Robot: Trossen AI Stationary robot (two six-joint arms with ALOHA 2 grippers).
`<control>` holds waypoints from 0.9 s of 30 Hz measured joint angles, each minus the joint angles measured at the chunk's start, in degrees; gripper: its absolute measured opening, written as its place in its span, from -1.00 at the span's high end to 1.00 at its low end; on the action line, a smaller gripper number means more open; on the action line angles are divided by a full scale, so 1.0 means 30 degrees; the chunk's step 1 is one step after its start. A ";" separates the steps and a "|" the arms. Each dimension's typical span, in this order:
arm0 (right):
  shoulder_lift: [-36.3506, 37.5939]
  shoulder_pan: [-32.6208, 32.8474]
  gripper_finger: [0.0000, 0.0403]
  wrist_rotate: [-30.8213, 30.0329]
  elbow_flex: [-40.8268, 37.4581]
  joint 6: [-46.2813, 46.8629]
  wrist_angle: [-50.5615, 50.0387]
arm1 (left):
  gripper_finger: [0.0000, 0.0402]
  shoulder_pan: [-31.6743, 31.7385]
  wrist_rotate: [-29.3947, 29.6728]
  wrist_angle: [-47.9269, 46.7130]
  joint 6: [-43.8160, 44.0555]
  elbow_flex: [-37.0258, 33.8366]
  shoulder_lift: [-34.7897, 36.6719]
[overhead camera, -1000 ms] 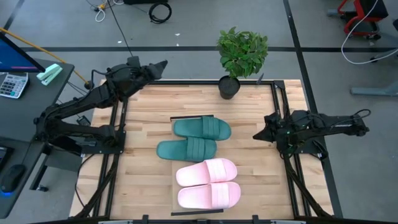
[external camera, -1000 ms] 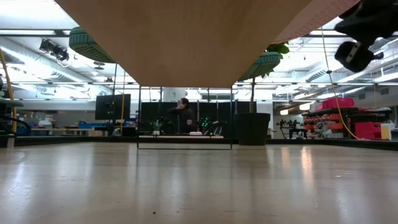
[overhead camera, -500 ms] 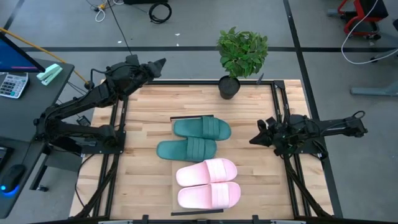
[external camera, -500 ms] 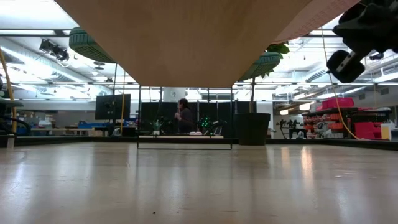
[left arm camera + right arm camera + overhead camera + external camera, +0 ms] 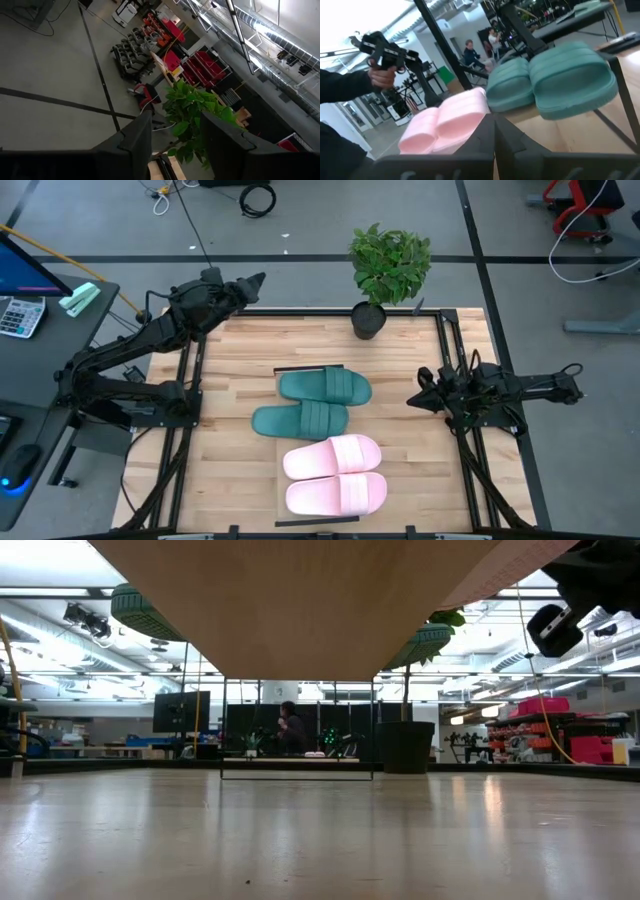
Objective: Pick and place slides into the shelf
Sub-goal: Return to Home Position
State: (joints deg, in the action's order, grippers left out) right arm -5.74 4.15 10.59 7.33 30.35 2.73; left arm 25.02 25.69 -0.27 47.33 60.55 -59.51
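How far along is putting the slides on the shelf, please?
Done: both green slides and both pink slides lie on the shelf. In hand: nothing; the left gripper is open, facing the potted plant, the right gripper shut and empty at the table's right edge. Left: parking the arms, apparently.

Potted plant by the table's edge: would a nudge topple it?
Likely: the potted plant spreads wider than its small dark pot, so looks top-heavy. Standing at the table rim, it might fall off.

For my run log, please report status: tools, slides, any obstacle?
Left tool open, empty, far left. Right tool shut, empty, right of shelf. Green slides and pink slides all on shelf. Potted plant stands clear.
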 joint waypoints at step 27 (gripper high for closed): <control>0.1903 -0.2805 1.00 0.1588 0.0211 -0.1606 -0.0191 | 0.14 0.0000 0.0000 0.0015 -0.0015 0.0000 0.0000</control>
State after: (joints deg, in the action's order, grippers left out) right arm -0.03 -4.27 15.35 7.97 25.53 2.16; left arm 25.02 25.69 -0.23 47.29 60.55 -59.51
